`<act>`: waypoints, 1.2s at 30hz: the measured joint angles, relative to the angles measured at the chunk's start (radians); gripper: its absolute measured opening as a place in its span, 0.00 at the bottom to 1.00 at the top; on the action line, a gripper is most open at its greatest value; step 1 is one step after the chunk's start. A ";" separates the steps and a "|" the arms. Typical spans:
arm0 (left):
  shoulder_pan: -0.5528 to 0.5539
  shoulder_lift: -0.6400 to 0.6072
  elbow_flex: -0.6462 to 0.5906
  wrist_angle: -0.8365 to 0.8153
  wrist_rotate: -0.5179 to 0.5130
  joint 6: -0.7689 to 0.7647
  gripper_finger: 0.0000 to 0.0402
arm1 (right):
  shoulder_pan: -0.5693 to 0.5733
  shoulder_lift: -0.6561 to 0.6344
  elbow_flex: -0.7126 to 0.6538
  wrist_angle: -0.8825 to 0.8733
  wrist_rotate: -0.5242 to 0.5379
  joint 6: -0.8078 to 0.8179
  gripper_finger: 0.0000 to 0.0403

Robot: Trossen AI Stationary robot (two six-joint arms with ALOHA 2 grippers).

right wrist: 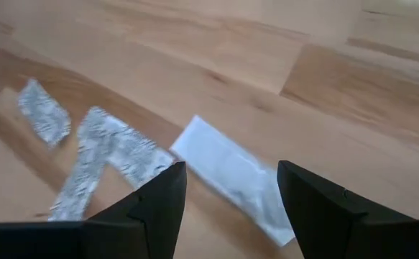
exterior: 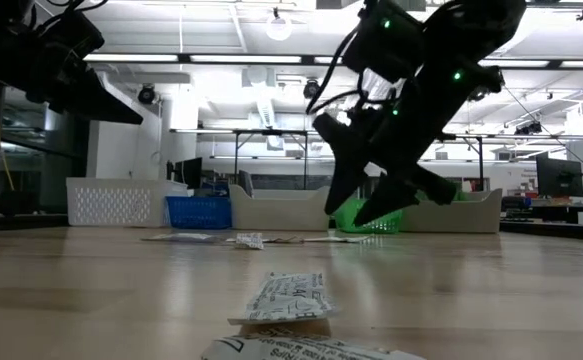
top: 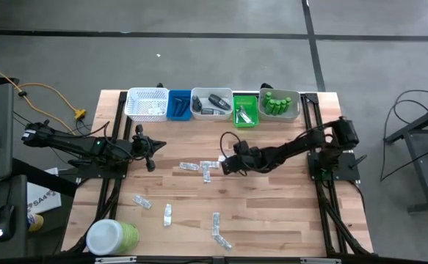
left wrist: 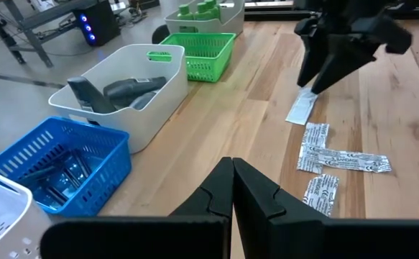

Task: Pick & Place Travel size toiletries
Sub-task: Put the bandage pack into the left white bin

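Right wrist view, sachets [right wrist: 101, 155] beside end effector [right wrist: 231, 191]

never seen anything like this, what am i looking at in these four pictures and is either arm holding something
Two robot arms work at a wooden table. One picture looks straight down, one looks level across the tabletop, and two come from cameras on the arms' wrists. Silvery sachets lie scattered on the wood, and a row of trays along the far edge holds sorted toiletries. A big jar stands at the near corner. The right tool hangs open over a white sachet, not gripping it. The left tool is shut and holds nothing.
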 joint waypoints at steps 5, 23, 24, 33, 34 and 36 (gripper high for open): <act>0.000 0.000 0.000 0.000 0.000 0.000 0.00 | 0.000 0.004 0.000 0.001 0.030 -0.069 0.53; 0.000 0.000 0.000 0.000 0.000 -0.001 0.00 | 0.022 0.004 -0.001 -0.052 0.058 -0.107 0.53; 0.000 0.000 0.000 0.000 0.000 -0.001 0.00 | 0.025 0.004 -0.001 -0.052 0.058 -0.155 0.53; 0.000 0.000 0.000 -0.005 0.001 -0.002 0.00 | 0.040 0.004 -0.001 -0.118 -0.125 -0.657 0.53; 0.000 0.000 0.000 -0.006 0.001 -0.002 0.00 | 0.035 0.004 -0.001 -0.122 -0.134 -0.670 0.53; 0.000 0.000 0.000 -0.007 0.001 -0.002 0.00 | 0.020 0.004 0.000 -0.140 -0.134 -0.673 0.53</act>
